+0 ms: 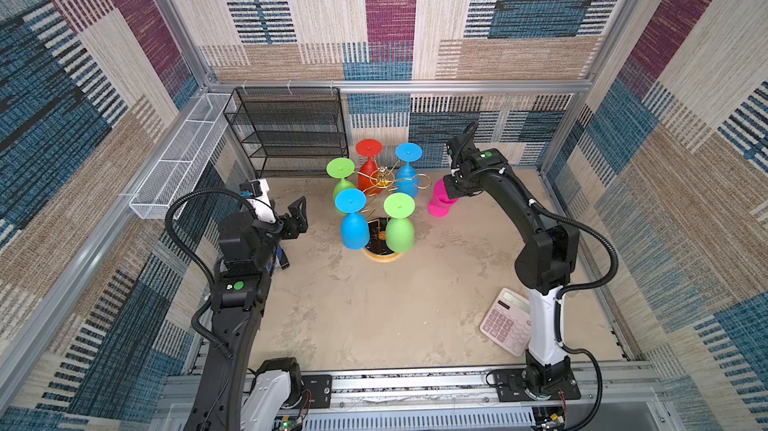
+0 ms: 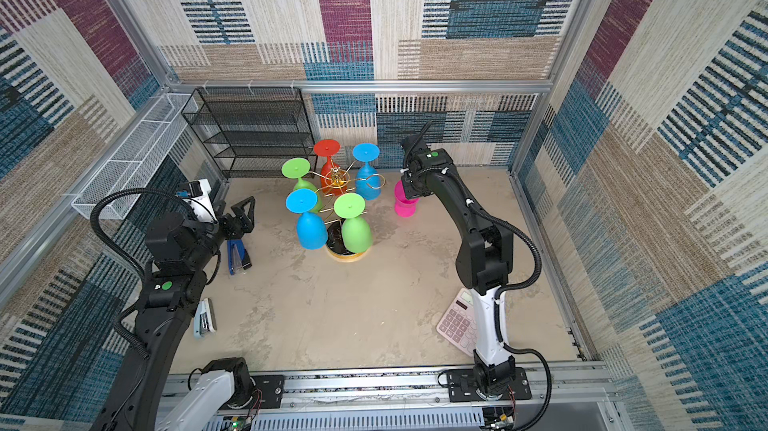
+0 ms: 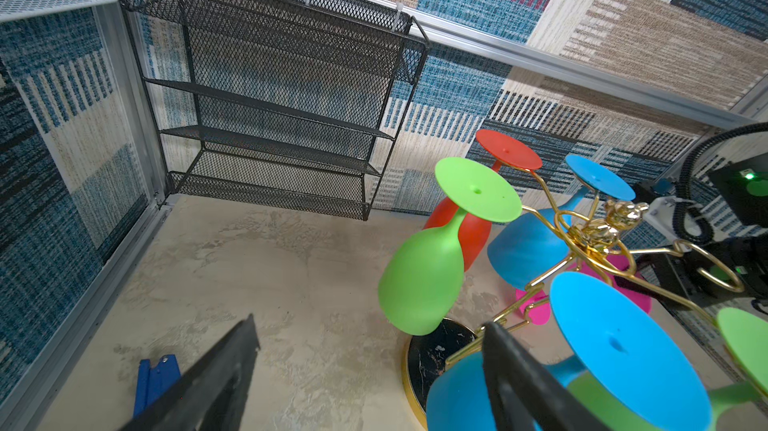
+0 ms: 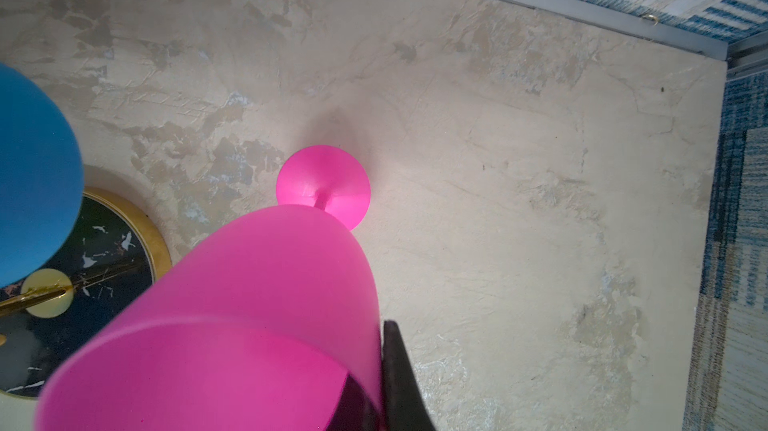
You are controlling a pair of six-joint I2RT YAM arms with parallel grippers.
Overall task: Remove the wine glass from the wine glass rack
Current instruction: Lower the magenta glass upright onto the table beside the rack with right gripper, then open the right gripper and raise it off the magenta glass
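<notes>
Right now, in both top views, the wine glass rack [image 1: 381, 178] [image 2: 336, 179] stands near the back of the tabletop [image 1: 374, 325]. Five glasses hang on it upside down: two green, two blue and one red. The pink wine glass [image 1: 439, 205] [image 2: 404, 207] is off the rack, just beside it on the right, with its cup up. The right arm [image 1: 498, 187] reaches down to its rim. The left fingers [image 1: 300, 206] [image 2: 246, 208] hang in the air to the left of the rack, spread wide and holding nothing.

From the left wrist camera, the left fingers [image 3: 224, 370] are far apart. Bare tabletop, a green glass [image 3: 419, 283], part of a blue one and the rack's base show between them.

From the right wrist camera, the right fingers [image 4: 399, 366] pinch the rim of the pink wine glass [image 4: 249, 304]. One is outside, and the other is a dark shape inside the cup. The glass's round foot [image 4: 324, 183] is down by the tabletop, but I cannot tell if it touches. The rack's black base [image 4: 104, 237] is near.
</notes>
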